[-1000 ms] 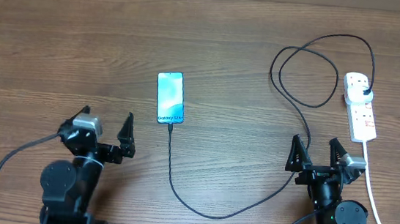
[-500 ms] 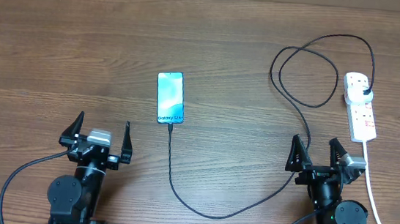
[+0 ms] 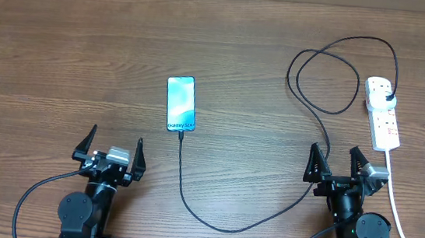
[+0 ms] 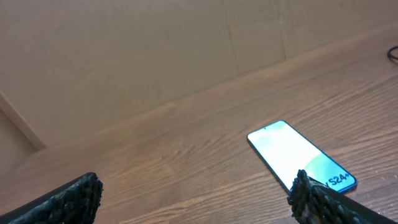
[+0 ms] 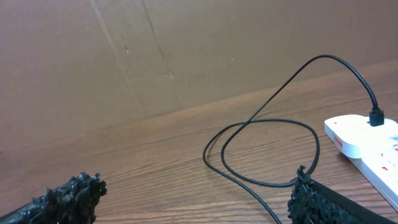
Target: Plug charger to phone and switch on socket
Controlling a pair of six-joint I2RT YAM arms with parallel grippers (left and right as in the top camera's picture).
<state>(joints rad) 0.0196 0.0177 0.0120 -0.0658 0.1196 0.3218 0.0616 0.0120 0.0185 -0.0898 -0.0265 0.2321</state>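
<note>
Overhead, the phone (image 3: 180,104) lies flat on the wooden tabletop (image 3: 63,50) left of centre, with its light-blue screen lit and facing up. The charger (image 3: 180,159) meets the phone's near short edge. From there its thin black cable runs toward the near edge, curves right in a wide bend, climbs past the right arm, and loops once before reaching the socket (image 3: 383,112). The socket is a white strip at the far right. The charger's black plug sits in the outlet at its far end, and a thick white cord (image 3: 395,201) trails off its near end. The position of its red-marked switches is too small to tell.

The left tool (image 3: 115,137) sits at the near edge, below and left of the phone, jaws spread wide and holding nothing. The right tool (image 3: 334,150) is near the right side, just left of the white cord, also wide open and empty.

The left wrist view has the phone (image 4: 301,155) ahead beyond its right black fingertip. The right wrist view shows the cable loop (image 5: 267,121) and the socket (image 5: 367,140).
</note>
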